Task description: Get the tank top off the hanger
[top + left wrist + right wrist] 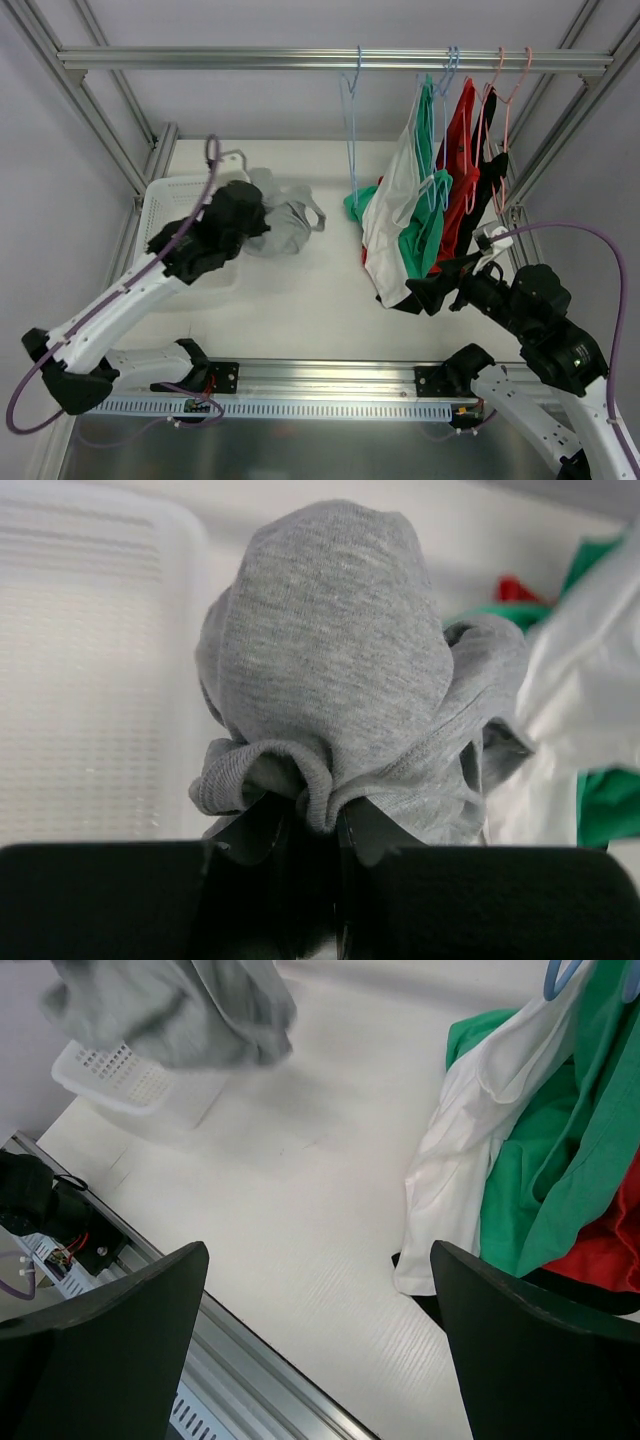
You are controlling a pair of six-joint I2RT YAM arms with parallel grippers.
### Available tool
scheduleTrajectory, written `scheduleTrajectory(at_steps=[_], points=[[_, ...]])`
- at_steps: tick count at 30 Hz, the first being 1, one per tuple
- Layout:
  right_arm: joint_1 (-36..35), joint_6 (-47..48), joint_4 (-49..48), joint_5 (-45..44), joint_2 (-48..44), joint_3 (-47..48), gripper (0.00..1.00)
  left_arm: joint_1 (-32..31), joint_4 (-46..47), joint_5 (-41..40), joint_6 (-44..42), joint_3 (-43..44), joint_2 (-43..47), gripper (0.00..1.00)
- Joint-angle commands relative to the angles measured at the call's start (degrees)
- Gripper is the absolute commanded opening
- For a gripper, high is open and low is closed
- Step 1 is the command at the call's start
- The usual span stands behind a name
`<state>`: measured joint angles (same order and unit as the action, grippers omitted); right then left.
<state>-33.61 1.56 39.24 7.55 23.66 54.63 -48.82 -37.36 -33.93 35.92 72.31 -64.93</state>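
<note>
Left gripper (308, 828) pinches the grey tank top (330, 660), apparently lifted, just beside the basket (163, 192); right gripper (320, 1340) gapes wide, empty.

Overhead camera looks down; close wrist cameras share the gray garment (330, 660).
</note>
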Motion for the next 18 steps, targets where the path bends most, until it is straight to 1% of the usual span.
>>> scheduleTrajectory(at_steps=[1,3,4,6,8,12,13,14,15,16,17,18], points=[[-0.1,0.5,-2.6,-1.2,2.1,-0.1,0.99,9.9,-9.2,-4.5,-3.7,4.8,3.4,0.00],[-0.1,0.6,-3.1,-1.6,2.7,0.2,0.99,14.8,-10.4,-4.0,-3.8,6.3,4.5,0.00],[-0.1,0.6,-3.2,-1.8,3.4,0.6,0.99,19.9,-10.8,-3.5,-3.8,6.3,4.7,0.00],[-0.1,0.5,-3.2,-3.1,4.3,1.2,1.00,25.0,-11.0,0.1,-3.8,5.5,4.6,0.00],[-0.1,0.2,-3.2,-5.2,5.4,2.0,0.99,29.9,-10.9,2.8,-2.9,2.7,4.2,0.00],[-0.1,0.7,-3.1,-10.6,9.2,4.8,0.99,33.4,-10.8,2.6,1.1,-5.2,3.3,0.00],[-0.1,1.2,-3.2,-12.9,10.5,5.9,0.99,34.1,-10.7,2.6,2.6,-6.5,3.2,0.29],[0.0,2.1,-2.9,-14.1,13.6,8.9,0.99,35.1,-10.8,2.9,3.2,-7.4,3.1,0.63],[0.1,2.7,-2.7,-15.0,15.2,10.5,0.99,35.1,-10.9,3.2,3.6,-8.9,3.3,0.83],[0.1,3.1,-2.4,-16.3,16.8,12.2,0.99,35.1,-10.8,3.5,3.8,-9.4,3.6,0.99],[0.5,4.2,-1.5,-16.6,20.8,14.2,1.00,35.2,-10.8,4.0,3.5,-9.6,3.9,0.99],[1.0,4.7,-0.9,-16.6,22.8,18.4,1.00,35.2,-10.8,6.0,2.8,-9.6,5.1,0.99]])
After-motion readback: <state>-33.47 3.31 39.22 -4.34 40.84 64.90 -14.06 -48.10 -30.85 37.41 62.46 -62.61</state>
